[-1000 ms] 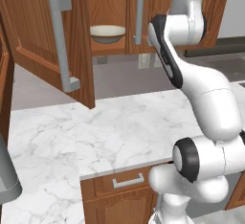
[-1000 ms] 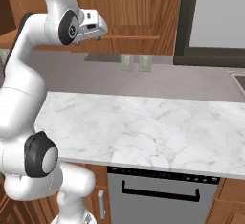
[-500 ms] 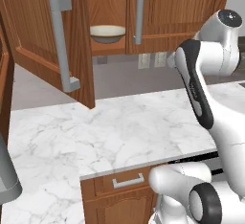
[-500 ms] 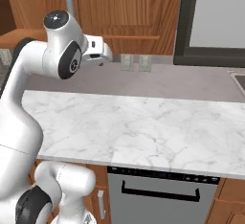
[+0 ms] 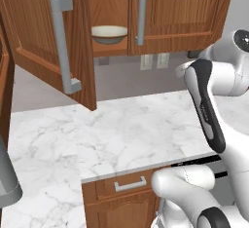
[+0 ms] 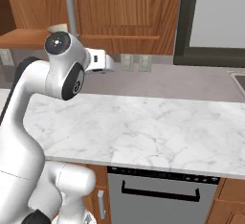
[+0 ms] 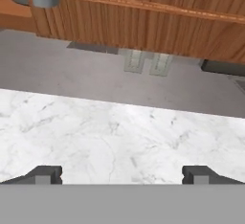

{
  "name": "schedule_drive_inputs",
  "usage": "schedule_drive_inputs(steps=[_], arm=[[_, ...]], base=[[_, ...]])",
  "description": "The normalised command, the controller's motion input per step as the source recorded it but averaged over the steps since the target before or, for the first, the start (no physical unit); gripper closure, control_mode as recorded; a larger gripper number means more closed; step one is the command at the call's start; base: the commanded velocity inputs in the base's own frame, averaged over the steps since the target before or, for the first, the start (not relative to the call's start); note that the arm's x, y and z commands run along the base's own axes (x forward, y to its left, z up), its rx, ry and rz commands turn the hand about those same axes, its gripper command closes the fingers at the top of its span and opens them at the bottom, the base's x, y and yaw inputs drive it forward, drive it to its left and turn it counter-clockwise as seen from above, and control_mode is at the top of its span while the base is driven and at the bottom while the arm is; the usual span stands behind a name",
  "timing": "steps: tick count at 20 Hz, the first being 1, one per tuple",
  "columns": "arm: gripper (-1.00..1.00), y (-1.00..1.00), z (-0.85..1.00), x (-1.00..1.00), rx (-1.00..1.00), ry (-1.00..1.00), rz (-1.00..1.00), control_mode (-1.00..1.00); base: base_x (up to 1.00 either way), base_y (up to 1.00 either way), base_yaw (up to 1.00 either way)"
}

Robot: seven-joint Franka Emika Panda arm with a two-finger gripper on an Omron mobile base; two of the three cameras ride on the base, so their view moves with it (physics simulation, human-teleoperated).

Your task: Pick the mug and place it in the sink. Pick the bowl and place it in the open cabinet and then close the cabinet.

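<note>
A: Firstly, left base view: what marks the task's thing?

B: Wide shallow round bowl (image 5: 109, 34), grey outside with a brown rim and cream inside, standing on the wooden shelf inside the brown wooden wall cabinet (image 5: 182, 15). One panelled door (image 5: 53, 39) hangs open to the left of the bowl, carrying a long grey bar handle (image 5: 63, 51); below lies the white marble counter (image 5: 107, 139).

A: Right base view: what is added?

B: A dark dishwasher front (image 6: 160, 194) under the counter, and a dark-framed pale panel (image 6: 215, 17) at the upper right. A sliver of the bowl (image 6: 58, 27) peeps above the white arm's joint.

A: Hand view?

B: The two-finger gripper (image 7: 122, 175) spread wide and empty, over bare marble, facing the twin wall outlets (image 7: 148, 61) below the cabinet's closed door.
</note>
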Motion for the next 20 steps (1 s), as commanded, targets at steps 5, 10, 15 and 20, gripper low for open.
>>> schedule_drive_inputs(steps=[5,10,15,20], arm=[[-1.0,0.0,0.29,-0.39,0.0,0.0,0.0,-1.0],[-1.0,0.05,0.21,-0.55,0.05,0.0,0.0,-1.0],[-1.0,0.19,0.09,-0.75,0.08,0.0,0.0,-1.0],[-1.0,0.13,0.05,-0.72,0.08,0.0,0.0,-1.0]], base=[[0.0,0.0,0.0],[0.0,0.0,0.0],[0.0,0.0,0.0],[0.0,0.0,0.0]])
